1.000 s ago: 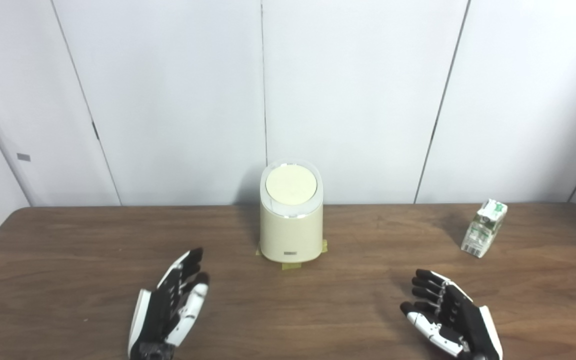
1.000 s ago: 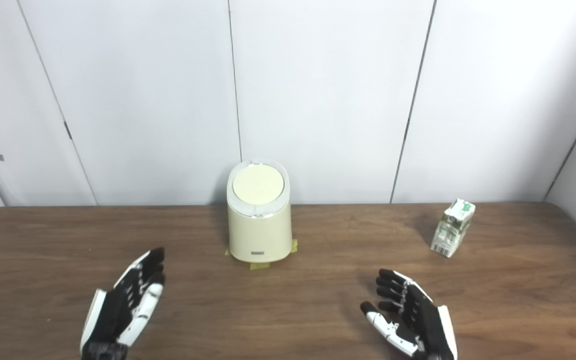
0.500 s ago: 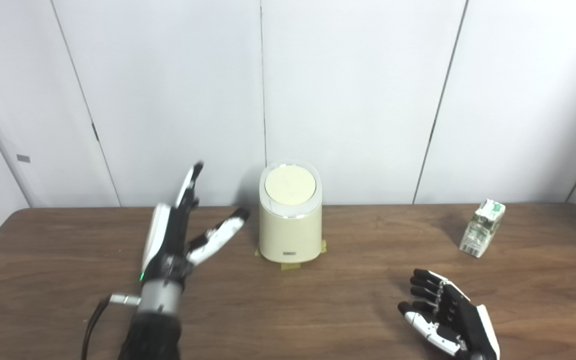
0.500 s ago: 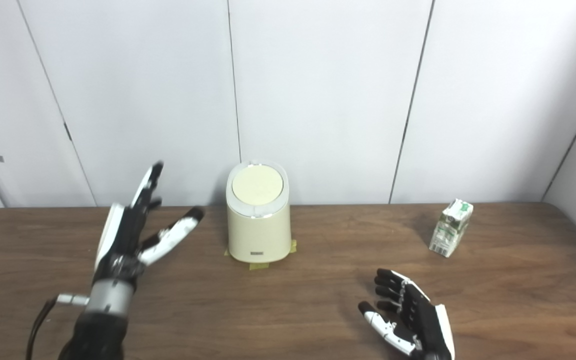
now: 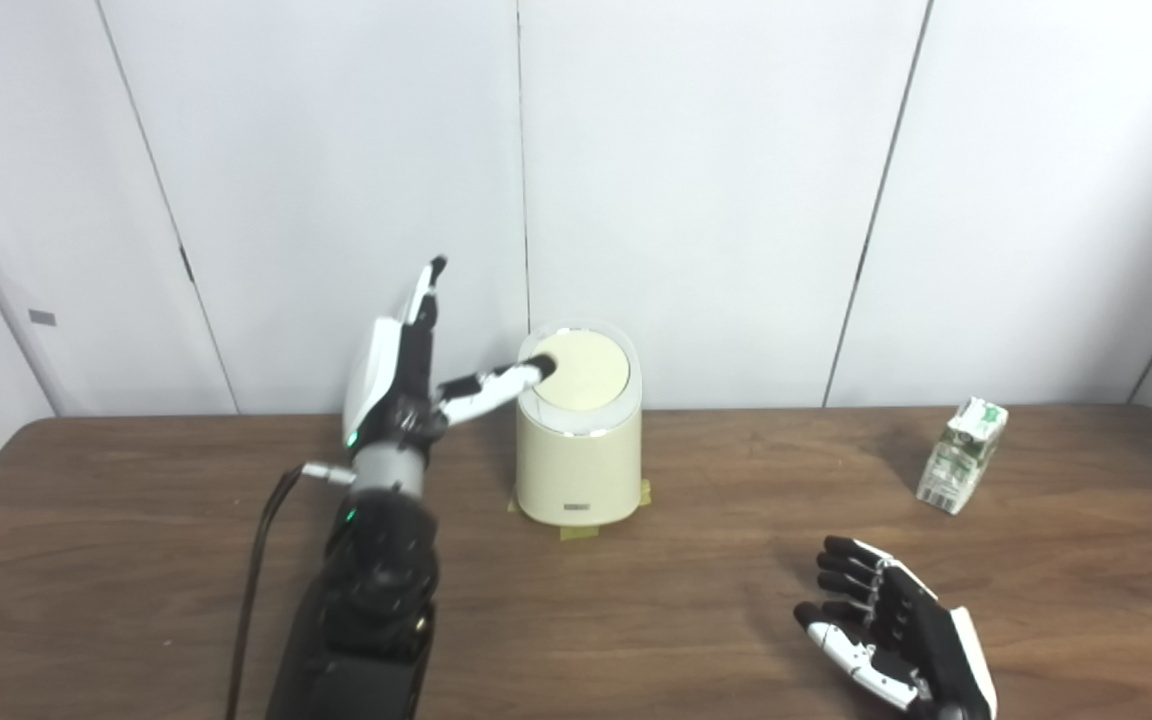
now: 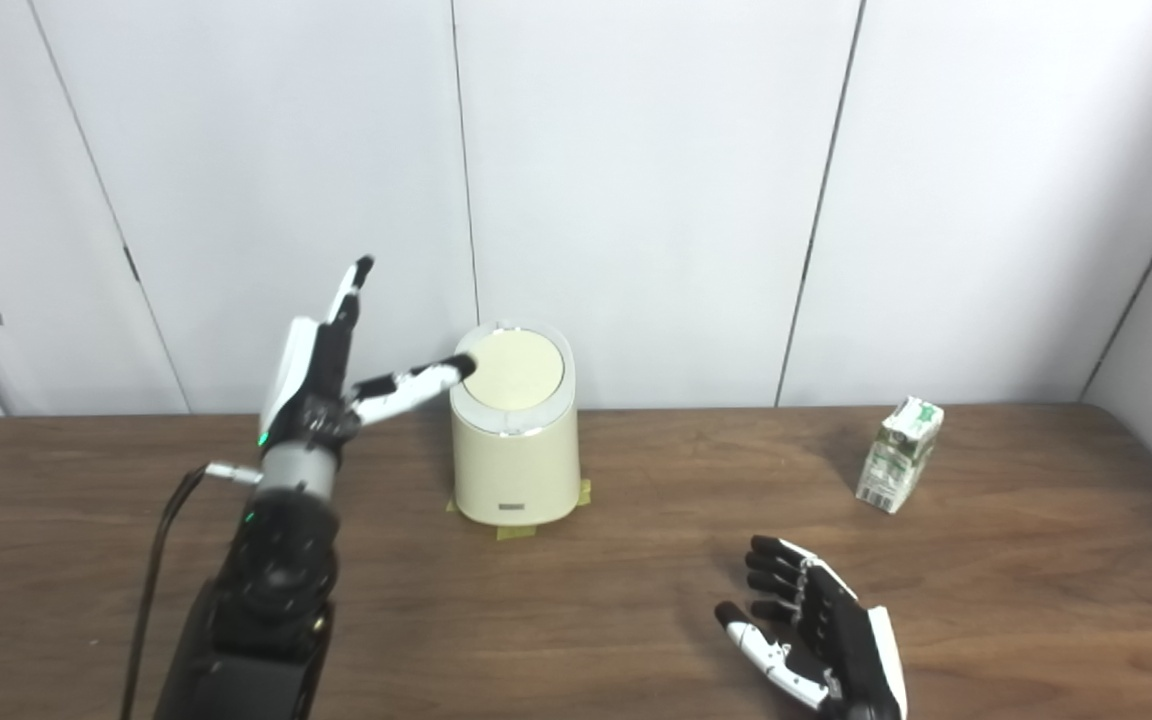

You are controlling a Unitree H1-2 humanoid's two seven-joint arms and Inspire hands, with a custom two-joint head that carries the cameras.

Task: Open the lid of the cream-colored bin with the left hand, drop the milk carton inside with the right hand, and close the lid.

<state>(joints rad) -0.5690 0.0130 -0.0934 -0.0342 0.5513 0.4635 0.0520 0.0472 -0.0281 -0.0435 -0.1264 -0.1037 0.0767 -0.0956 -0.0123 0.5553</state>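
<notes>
The cream-colored bin (image 5: 578, 460) stands at the back middle of the table, its round lid (image 5: 584, 370) lying flat and closed. My left hand (image 5: 406, 375) is raised just left of the bin, open, fingers pointing up and the thumb tip reaching over the lid's left edge. The milk carton (image 5: 961, 468) stands tilted at the back right of the table. My right hand (image 5: 891, 640) rests low at the front right, open and palm facing inward, well short of the carton.
The brown wooden table (image 5: 136, 560) spans the view, with white wall panels close behind the bin. Yellow tape tabs (image 5: 576, 530) mark the bin's base. A black cable (image 5: 256, 560) hangs from my left wrist.
My left hand rose from the table's front left and moved up and right to the bin, its thumb now at the lid's edge. The right hand, bin and carton stayed put.
</notes>
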